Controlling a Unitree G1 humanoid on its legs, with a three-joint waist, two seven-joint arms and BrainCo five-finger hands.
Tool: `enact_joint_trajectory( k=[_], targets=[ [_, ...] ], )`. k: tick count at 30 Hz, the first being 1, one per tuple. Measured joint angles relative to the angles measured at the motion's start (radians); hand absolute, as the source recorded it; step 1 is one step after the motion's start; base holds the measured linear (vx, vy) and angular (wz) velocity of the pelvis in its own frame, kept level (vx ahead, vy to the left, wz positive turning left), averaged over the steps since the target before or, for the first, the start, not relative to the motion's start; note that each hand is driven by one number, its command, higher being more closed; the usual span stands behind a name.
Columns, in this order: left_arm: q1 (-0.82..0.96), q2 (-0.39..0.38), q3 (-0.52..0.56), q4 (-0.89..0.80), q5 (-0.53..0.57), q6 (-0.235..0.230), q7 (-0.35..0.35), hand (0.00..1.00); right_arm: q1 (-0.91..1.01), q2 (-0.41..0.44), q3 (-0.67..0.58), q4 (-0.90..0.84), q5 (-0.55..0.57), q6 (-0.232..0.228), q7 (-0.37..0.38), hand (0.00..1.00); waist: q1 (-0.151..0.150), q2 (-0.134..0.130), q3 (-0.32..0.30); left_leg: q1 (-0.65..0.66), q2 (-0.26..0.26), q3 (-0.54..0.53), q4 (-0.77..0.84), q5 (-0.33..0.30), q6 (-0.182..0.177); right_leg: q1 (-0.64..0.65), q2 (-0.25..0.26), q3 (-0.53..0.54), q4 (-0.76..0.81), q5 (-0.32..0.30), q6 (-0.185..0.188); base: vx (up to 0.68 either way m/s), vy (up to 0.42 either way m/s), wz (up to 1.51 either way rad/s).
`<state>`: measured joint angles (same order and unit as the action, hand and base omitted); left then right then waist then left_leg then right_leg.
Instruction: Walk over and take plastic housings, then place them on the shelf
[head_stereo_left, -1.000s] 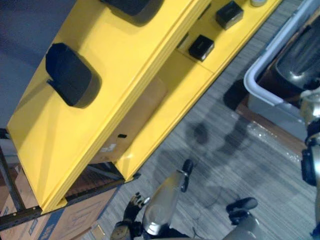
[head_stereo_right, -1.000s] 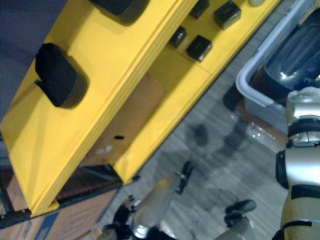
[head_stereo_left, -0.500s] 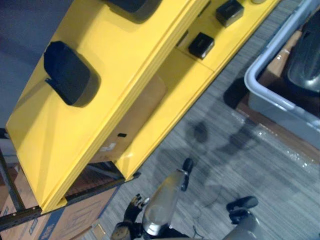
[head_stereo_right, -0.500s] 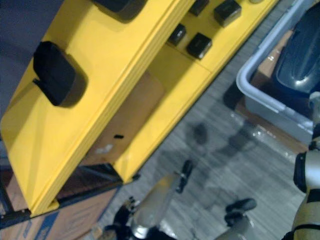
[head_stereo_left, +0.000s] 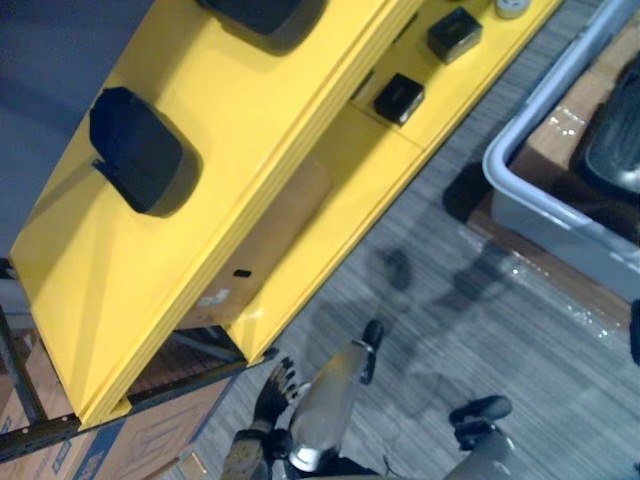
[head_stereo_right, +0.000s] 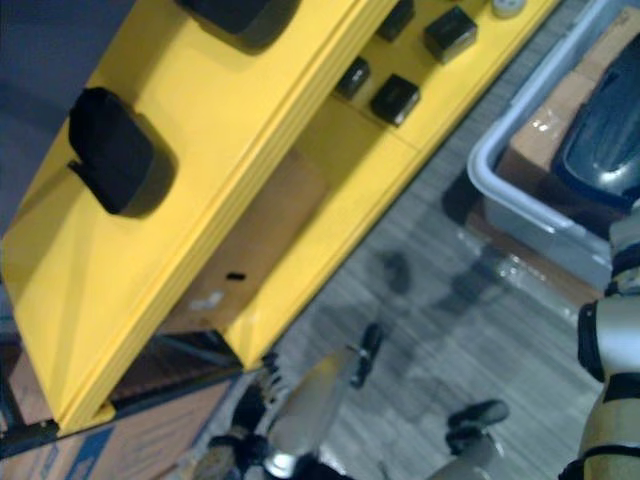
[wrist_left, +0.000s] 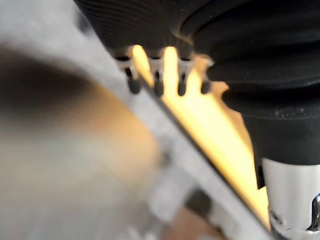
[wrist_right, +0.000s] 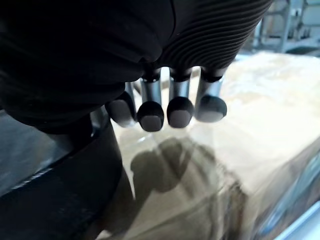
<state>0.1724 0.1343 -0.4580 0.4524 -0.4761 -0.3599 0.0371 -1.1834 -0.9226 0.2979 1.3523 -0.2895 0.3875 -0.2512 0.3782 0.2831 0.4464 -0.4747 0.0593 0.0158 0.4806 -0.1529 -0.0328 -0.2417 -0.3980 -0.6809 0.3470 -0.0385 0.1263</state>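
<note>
As far as the housings go, one black plastic housing lies flat on the top board of the yellow shelf. Its long axis runs roughly crosswise to the board, with one short end toward the front edge. A second housing sits farther along the same board, cut off by the frame edge, so I can't call its direction. A third housing, dark and glossy, lies in the grey bin on the floor well off to the right. It looks like its long side follows the bin's wall, but part of it is out of frame.

Hands: the left hand hangs low by the near end of the shelf, fingers spread and straight, holding nothing. The left forearm runs down from it to the bottom edge of the frame. The right arm stands upright at the right edge, near the bin. In its wrist view the right hand hovers over film-covered cardboard, fingers loosely bent, side by side, with the black housing's edge between them and the thumb.

Containers: besides the housing, the bin shows that cardboard inside its rim. The shelf's lower board carries small black boxes and a white round thing at its far end.
</note>
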Motion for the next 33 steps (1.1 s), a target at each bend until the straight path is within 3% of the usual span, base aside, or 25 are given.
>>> enact_joint_trajectory(
  k=[4,9,19,23,28,30,33],
  targets=[
    [-0.01,0.004,-0.003,-0.101,-0.037,-0.013,0.028,0.0,-0.008,0.005,0.028,0.004,0.0,-0.035,-0.056,1.0,-0.013,-0.012,0.009,0.001,0.022,0.02,0.001,0.0,0.0,-0.003,0.028,0.015,-0.025,0.024,-0.002,-0.02,-0.01,-0.19],
    [-0.065,0.015,0.011,-0.243,-0.038,-0.022,0.101,0.0,-0.052,0.033,0.101,-0.008,-0.004,-0.076,-0.109,1.0,-0.06,-0.057,0.041,0.002,0.054,0.033,0.005,0.0,-0.001,-0.004,0.068,0.028,-0.051,0.037,-0.017,-0.02,-0.019,-0.14],
    [-0.272,0.016,0.057,-0.316,0.025,-0.035,0.221,0.0,-0.093,0.1,0.149,-0.119,-0.033,-0.143,-0.241,1.0,-0.107,-0.121,0.084,0.019,0.112,0.075,0.019,0.001,-0.003,-0.005,0.124,0.07,-0.078,0.057,-0.046,-0.04,-0.004,-0.16],
    [-0.402,0.026,0.066,-0.338,0.053,0.024,0.228,0.0,-0.097,0.137,0.169,-0.173,-0.043,-0.159,-0.305,1.0,-0.134,-0.13,0.089,0.019,0.132,0.082,0.016,0.008,-0.015,-0.011,0.149,0.085,-0.096,0.074,-0.06,-0.07,0.005,-0.14],
    [-0.545,0.065,0.091,-0.309,0.064,0.086,0.263,0.0,-0.096,0.211,0.166,-0.286,-0.086,-0.198,-0.376,1.0,-0.182,-0.191,0.093,0.029,0.156,0.111,-0.023,0.029,-0.045,-0.038,0.177,0.115,-0.122,0.1,-0.082,-0.07,-0.016,-0.24],
    [-0.613,0.08,0.135,-0.287,0.063,0.12,0.276,0.0,-0.086,0.245,0.151,-0.359,-0.113,-0.23,-0.409,1.0,-0.206,-0.23,0.09,0.067,0.159,0.138,-0.068,0.054,-0.053,-0.034,0.186,0.14,-0.14,0.113,-0.09,-0.05,-0.022,-0.24],
    [-0.652,0.099,0.156,-0.3,0.062,0.136,0.276,0.0,-0.02,0.247,0.085,-0.513,-0.159,-0.267,-0.447,1.0,-0.234,-0.255,0.09,0.118,0.159,0.16,-0.113,0.072,-0.062,-0.011,0.195,0.155,-0.159,0.118,-0.091,-0.02,-0.025,-0.19]
  ],
)
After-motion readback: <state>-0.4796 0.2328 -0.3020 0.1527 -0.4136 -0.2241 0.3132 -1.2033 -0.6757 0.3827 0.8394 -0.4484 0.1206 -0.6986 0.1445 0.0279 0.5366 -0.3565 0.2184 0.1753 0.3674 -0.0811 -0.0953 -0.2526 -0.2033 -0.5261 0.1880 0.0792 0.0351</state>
